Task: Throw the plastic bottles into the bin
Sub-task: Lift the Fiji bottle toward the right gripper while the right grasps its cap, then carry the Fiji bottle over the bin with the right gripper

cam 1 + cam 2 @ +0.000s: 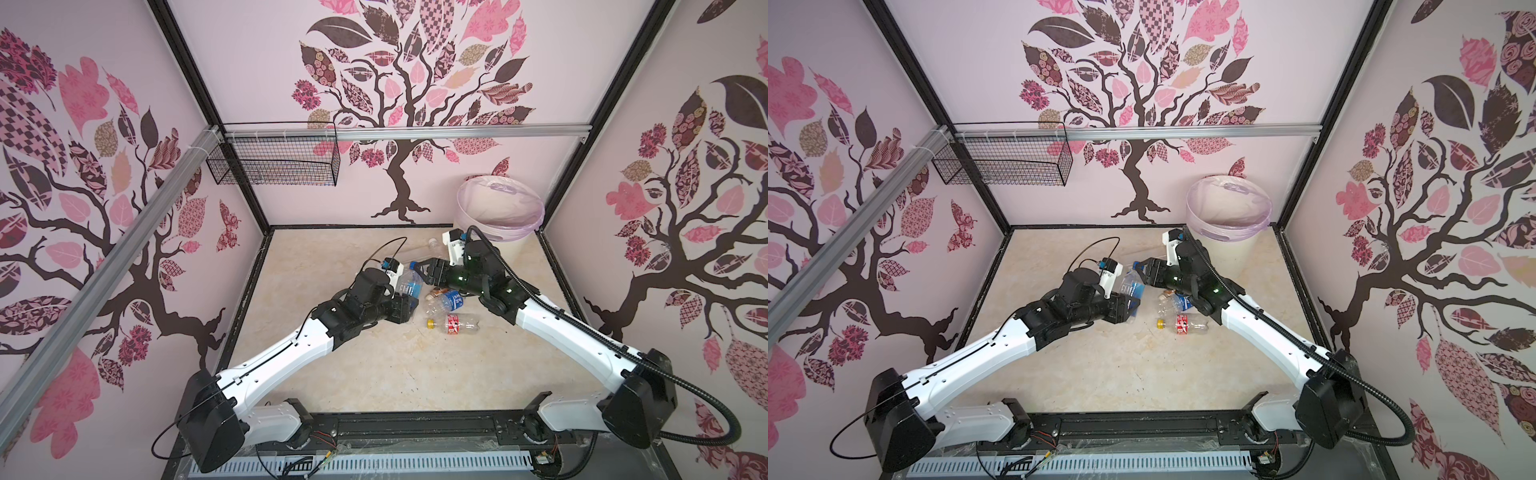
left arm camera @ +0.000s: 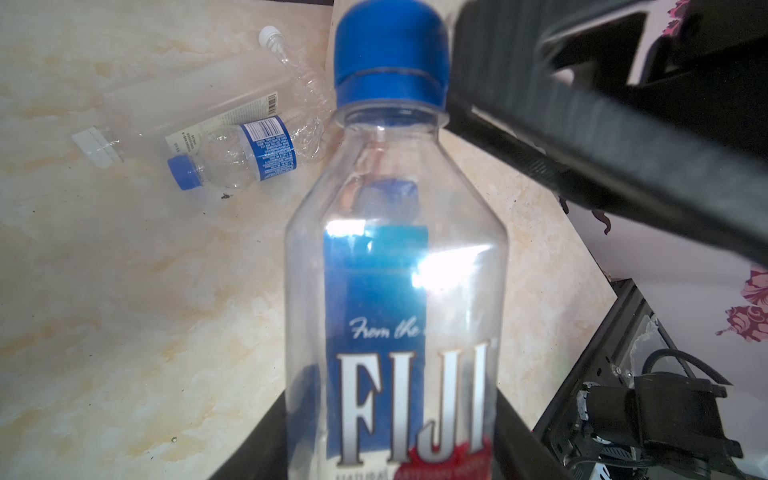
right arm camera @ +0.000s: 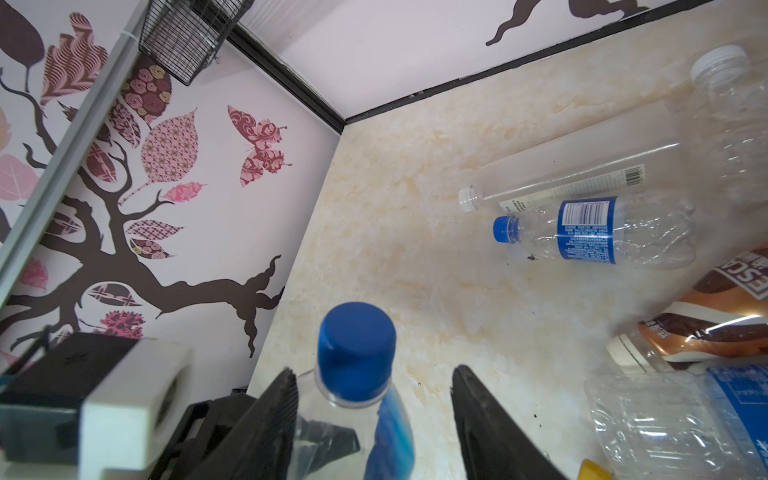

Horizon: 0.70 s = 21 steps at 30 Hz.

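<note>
l gripper (image 1: 406, 306) clamped on body of fiji bottle (image 2: 395, 291); r gripper (image 3: 376, 372) fingers apart, straddling its blue cap (image 3: 355, 349), gap one side.

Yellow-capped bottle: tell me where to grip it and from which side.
Take the yellow-capped bottle across its body at the red label, coming down from above. It lies on its side, cap toward the left arm, so close front to back; the table is bare on its near side, a crushed bottle close behind.
</note>
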{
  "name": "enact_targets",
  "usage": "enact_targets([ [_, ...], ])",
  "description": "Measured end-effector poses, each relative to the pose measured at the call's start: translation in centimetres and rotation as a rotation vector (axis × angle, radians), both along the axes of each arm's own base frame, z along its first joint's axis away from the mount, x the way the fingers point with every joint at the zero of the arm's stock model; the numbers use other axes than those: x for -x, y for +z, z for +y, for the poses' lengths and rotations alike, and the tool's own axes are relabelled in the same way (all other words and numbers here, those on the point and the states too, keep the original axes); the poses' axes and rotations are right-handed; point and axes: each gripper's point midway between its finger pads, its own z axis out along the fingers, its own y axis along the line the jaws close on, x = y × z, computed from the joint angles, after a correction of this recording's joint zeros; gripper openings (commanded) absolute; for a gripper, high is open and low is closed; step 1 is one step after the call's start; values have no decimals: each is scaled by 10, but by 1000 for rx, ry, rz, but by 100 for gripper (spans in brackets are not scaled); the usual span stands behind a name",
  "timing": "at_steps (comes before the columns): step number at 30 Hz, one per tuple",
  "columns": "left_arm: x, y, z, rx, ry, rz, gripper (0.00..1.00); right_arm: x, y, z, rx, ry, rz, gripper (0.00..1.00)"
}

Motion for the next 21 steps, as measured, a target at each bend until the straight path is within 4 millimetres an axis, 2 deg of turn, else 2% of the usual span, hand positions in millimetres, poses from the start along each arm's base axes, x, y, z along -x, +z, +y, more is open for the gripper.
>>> enact_targets([
  [4,1,0,0,0,-2,4,56,1,-6,8,2,21,11,55],
  [10,2,2,-3,10,-10,1,56,-1,0,19,-7,44,3,48],
  [21,3,1,-3,14,-5,11,58,-3,3,25,-21,43,-2,26],
])
